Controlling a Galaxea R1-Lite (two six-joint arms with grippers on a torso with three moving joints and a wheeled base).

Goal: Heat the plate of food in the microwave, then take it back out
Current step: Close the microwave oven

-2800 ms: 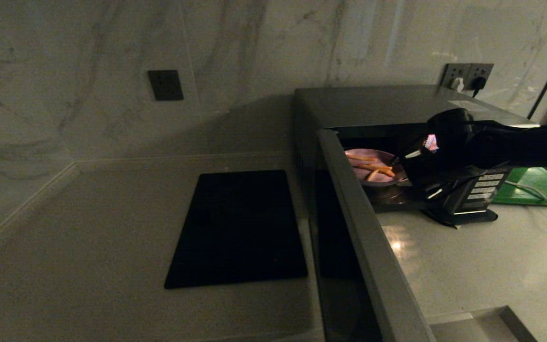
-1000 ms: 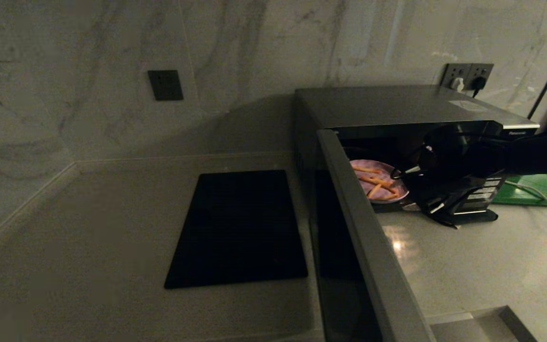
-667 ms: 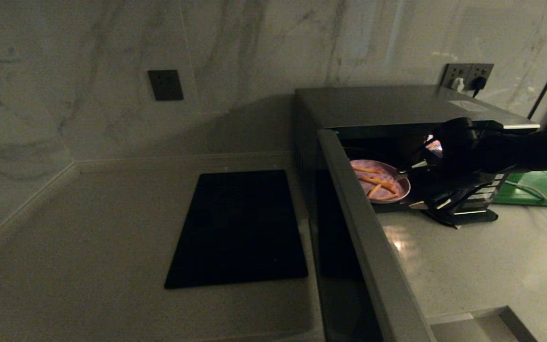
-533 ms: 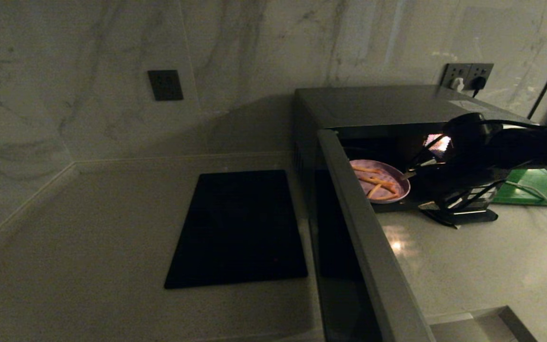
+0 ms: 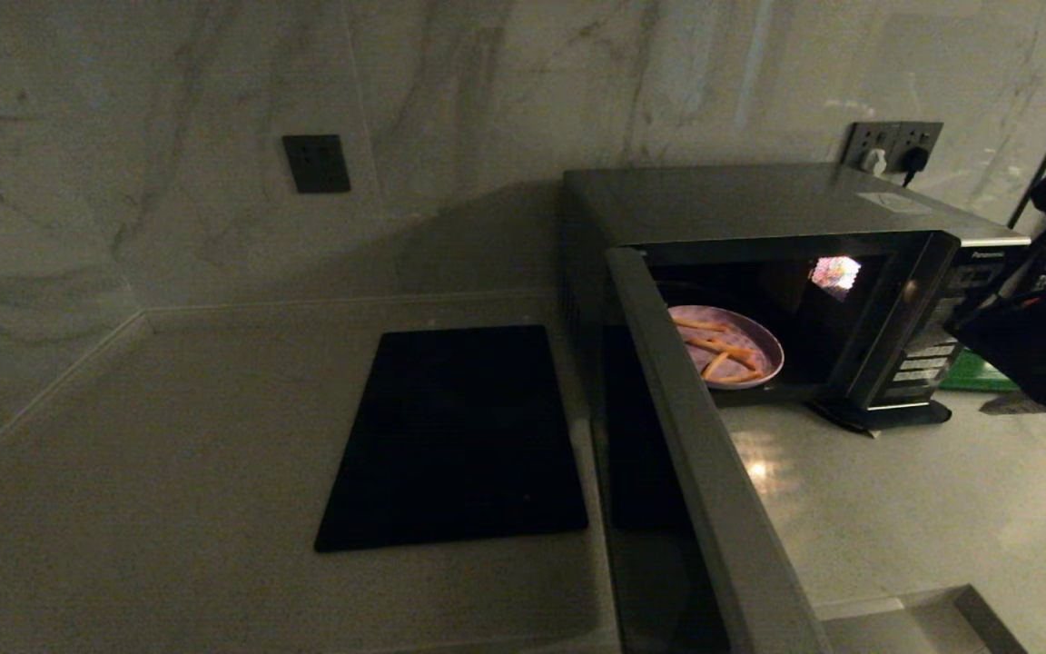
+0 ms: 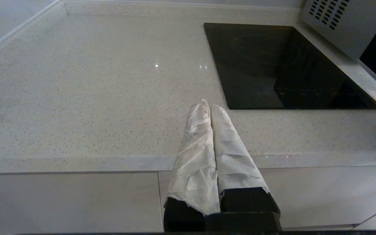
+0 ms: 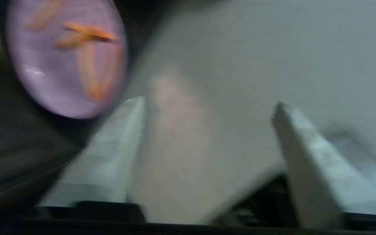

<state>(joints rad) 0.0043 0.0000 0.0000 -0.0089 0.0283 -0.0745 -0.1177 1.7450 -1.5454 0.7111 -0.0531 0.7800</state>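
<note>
While the microwave [image 5: 759, 204] stands with its door [image 5: 705, 454] swung wide toward the camera, the plate [image 5: 728, 346] sits inside the lit cavity, close to the front lip and toward the door side. It is a round lavender plate holding a few thin orange sticks. The right tool [image 7: 207, 107] hangs outside the oven over the pale surface [image 5: 895, 509], off to the right of the button panel [image 5: 927, 359], well apart from the plate. Its two white-wrapped fingers [image 7: 116, 143] are spread wide with nothing between them. From the right wrist, the plate [image 7: 65, 57] lies ahead of the tool and off to one side, not touching it. The left tool [image 6: 209, 107] is parked well above the front edge of the surface [image 6: 93, 98], its wrapped fingers pressed together, near a black panel [image 6: 282, 65] set into the surface.
</note>
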